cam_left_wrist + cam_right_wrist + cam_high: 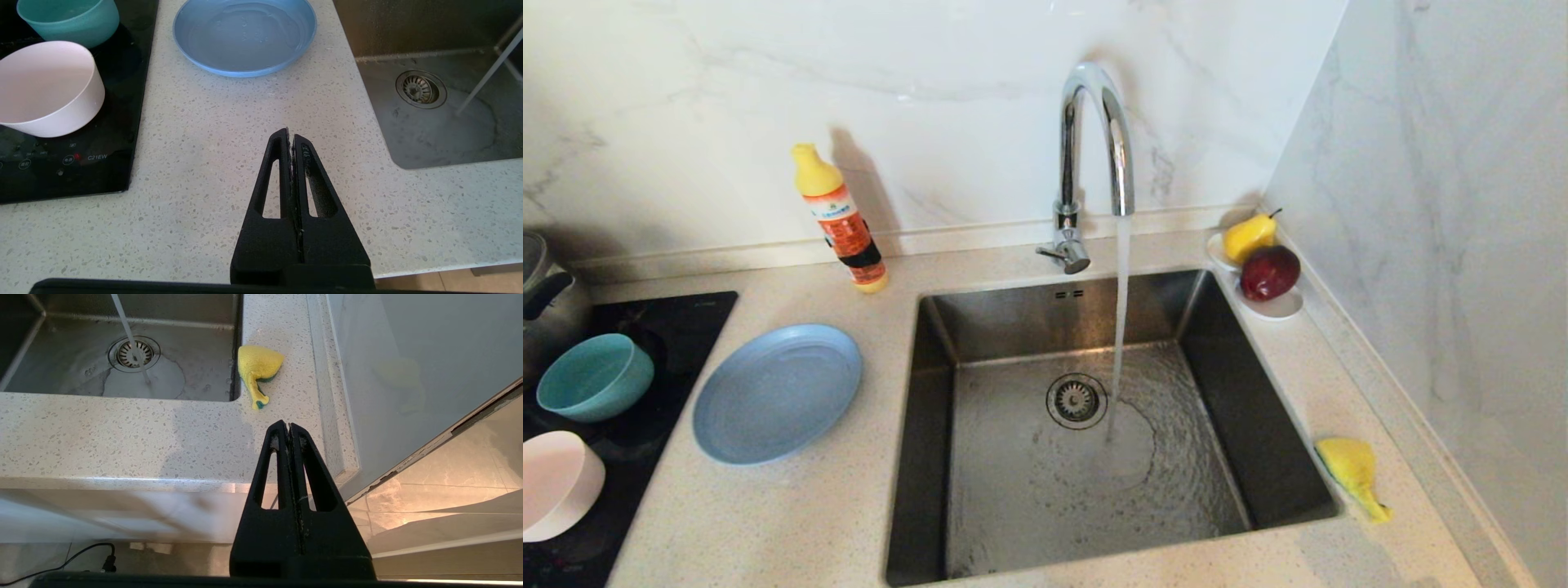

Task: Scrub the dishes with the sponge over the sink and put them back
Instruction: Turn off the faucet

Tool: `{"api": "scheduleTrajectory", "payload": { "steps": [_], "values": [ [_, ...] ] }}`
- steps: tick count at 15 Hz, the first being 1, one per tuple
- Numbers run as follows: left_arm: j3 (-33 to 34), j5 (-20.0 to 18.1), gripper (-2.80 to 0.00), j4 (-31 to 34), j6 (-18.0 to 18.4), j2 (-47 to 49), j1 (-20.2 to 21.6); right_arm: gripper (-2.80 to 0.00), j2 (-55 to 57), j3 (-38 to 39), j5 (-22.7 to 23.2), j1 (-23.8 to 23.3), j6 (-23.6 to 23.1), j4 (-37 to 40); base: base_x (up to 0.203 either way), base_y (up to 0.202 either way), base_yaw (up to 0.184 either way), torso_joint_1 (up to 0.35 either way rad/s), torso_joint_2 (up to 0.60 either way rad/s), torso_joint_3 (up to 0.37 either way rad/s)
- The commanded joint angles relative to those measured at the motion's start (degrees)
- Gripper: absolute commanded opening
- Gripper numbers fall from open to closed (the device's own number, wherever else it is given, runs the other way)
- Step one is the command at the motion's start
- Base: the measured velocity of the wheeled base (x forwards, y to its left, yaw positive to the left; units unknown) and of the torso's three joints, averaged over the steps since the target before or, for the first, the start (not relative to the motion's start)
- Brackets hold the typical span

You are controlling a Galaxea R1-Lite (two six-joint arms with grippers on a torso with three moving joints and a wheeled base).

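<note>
1. Cooktop (61, 163): the black glass control panel carries the white marking "C21EW", printed just beside a small red indicator dot.
2. Cooktop control panel: small white icon captions stand to the side of the red dot; they are too small to read.
3. Detergent bottle (843, 222): the orange label carries a white band with print; the characters cannot be read.
4. Left pincer (291, 141): faint pale markings on one finger near the tip; not legible.

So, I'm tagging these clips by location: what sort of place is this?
Most likely a home kitchen counter: a steel sink with the tap running, a black cooktop beside it, and a sponge lying on the worktop.
</note>
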Motion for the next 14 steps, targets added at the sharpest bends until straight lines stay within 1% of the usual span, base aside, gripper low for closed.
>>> {"api": "scheduleTrajectory", "payload": {
  "steps": [1,3,5,6,7,8,9,10,12,14],
  "values": [
    [0.0,-0.02,-2.8,0.02,0.05,0.09,0.0,-2.8,0.02,-0.02,0.02,0.02,-0.11,0.07,0.0,0.0,0.0,0.0,0.0,0.0],
    [0.0,0.07,-2.8,0.11,0.56,0.09,0.02,-2.8,0.02,-0.02,0.02,0.02,-0.11,0.07,0.0,0.0,0.0,0.0,0.0,0.0],
    [-0.17,-0.11,-2.8,-0.02,0.18,0.09,0.04,-2.8,0.02,-0.02,0.02,0.02,-0.03,0.07,0.0,0.0,0.0,0.0,0.0,0.0],
    [-2.15,-0.49,-2.8,-0.17,0.0,0.09,0.03,-2.8,0.02,-0.02,0.02,0.02,-0.03,0.07,0.0,0.0,0.0,0.0,0.0,0.0],
    [-5.96,-2.01,-2.8,0.15,-0.09,0.35,0.01,-2.8,0.02,-0.02,0.02,0.02,-0.03,0.07,0.0,0.0,0.0,0.0,0.0,0.0],
    [-10.89,-5.26,-2.8,0.92,-0.2,1.67,0.0,-2.8,0.02,-0.02,0.02,0.02,-0.06,0.07,0.0,0.0,0.0,0.0,0.0,0.0],
    [-15.42,-9.34,-2.8,1.87,-0.7,4.73,-0.01,-2.8,0.02,-0.02,0.02,0.02,-0.03,0.07,0.0,0.0,0.0,0.0,0.0,0.0],
    [-20.07,-13.75,-2.8,2.63,-1.92,9.67,-0.01,-2.8,0.02,-0.02,0.02,0.02,-0.03,0.07,0.0,0.0,0.0,0.0,0.0,0.0],
    [-29.02,-24.78,-2.8,3.23,-5.41,22.02,-0.02,-2.8,0.02,-0.02,0.02,0.02,-0.03,0.07,0.0,0.0,0.0,0.0,0.0,0.0],
    [-35.51,-36.13,-2.8,3.41,-7.64,35.5,-0.06,-2.8,0.02,-0.02,0.02,0.02,-0.03,0.07,0.0,0.0,0.0,0.0,0.0,0.0]
  ]
}}
